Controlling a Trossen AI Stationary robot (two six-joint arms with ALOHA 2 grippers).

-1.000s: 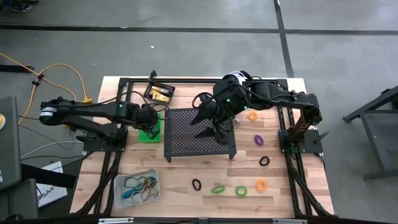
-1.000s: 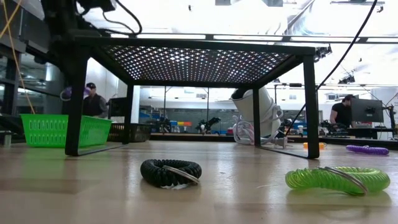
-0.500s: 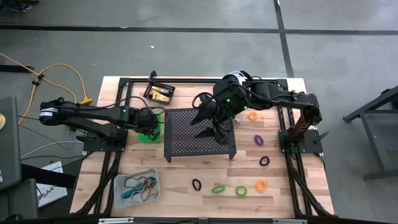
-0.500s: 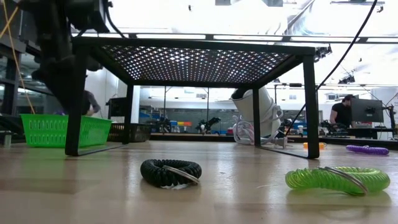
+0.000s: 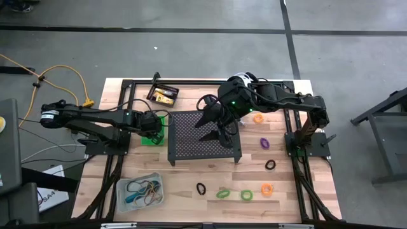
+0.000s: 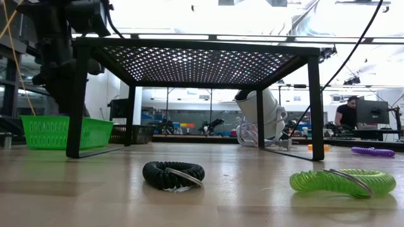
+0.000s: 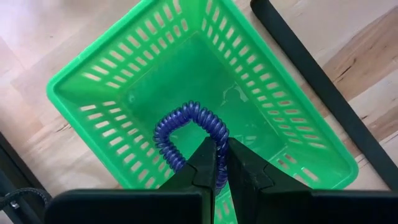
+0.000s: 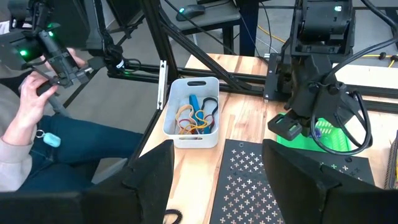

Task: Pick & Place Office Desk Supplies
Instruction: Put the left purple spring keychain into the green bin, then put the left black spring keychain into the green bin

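A purple-blue coiled loop point(image 7: 184, 132) is in my left gripper point(image 7: 221, 148), which is shut on it and points steeply down into the green bin point(image 7: 93, 68). In the high view this gripper point(image 5: 154, 124) hovers over the green bin point(image 5: 152, 137), left of the black stand. In the low view the left arm point(image 6: 63, 69) comes down behind the stand's leg, above the green bin point(image 6: 50, 131). My right gripper point(image 5: 216, 127) hangs open over the black perforated stand point(image 5: 203, 140), touching nothing; its fingers point(image 8: 149, 177) frame the right wrist view. My left gripper pinches one stretch of the coiled loop's ring point(image 7: 217, 132) between its two fingers, coming from above and pointing down. The rest of the loop curves away from the fingertips inside the green bin. Whether it touches the bin's floor I cannot tell.
A clear bin point(image 5: 140, 191) of bands sits near left, a black bin point(image 5: 164, 94) with yellow tubes far left. Loose loops lie near the front edge point(image 5: 222, 193) and at the right point(image 5: 264, 142). A white-and-silver device point(image 6: 265, 116) stands behind the stand. A person point(image 8: 37, 118) sits beyond the table.
My left gripper has gone down toward the green bin, still shut on the coiled loop, which has sunk with it into the bin. The right arm has kept still.
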